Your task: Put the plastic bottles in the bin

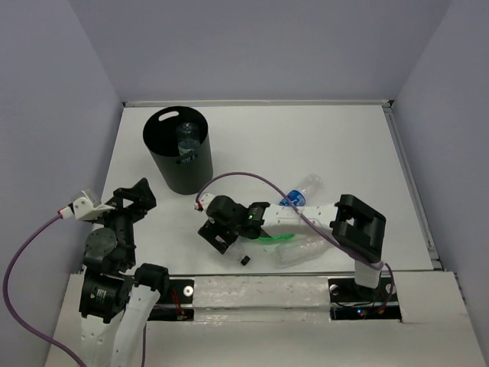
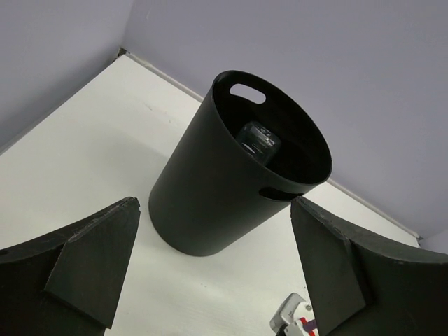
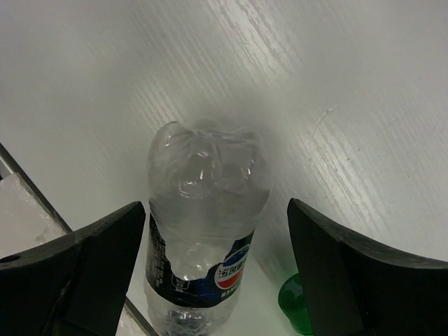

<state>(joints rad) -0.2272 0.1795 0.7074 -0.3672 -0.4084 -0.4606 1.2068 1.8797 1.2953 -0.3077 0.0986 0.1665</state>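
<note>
The black bin [image 1: 179,153] stands at the back left with a clear bottle [image 1: 186,139] inside; the left wrist view shows the bin [image 2: 210,196] and that bottle [image 2: 257,140]. My left gripper [image 1: 136,200] is open and empty, near and left of the bin. My right gripper [image 1: 219,232] is open and low over a clear black-capped bottle [image 1: 244,259]. In the right wrist view this dark-labelled bottle [image 3: 203,238] lies between my spread fingers [image 3: 91,273], untouched. A green bottle [image 1: 279,239] lies just right of it and also shows in the right wrist view [image 3: 297,308]. A blue-labelled bottle [image 1: 299,193] and another clear bottle [image 1: 304,251] lie near the right arm.
The right arm stretches leftward above the green and clear bottles. A purple cable [image 1: 252,177] arcs from its wrist. Raised walls edge the white table [image 1: 328,145] at the back and right. The right arm's cable plug [image 2: 294,318] shows low in the left wrist view.
</note>
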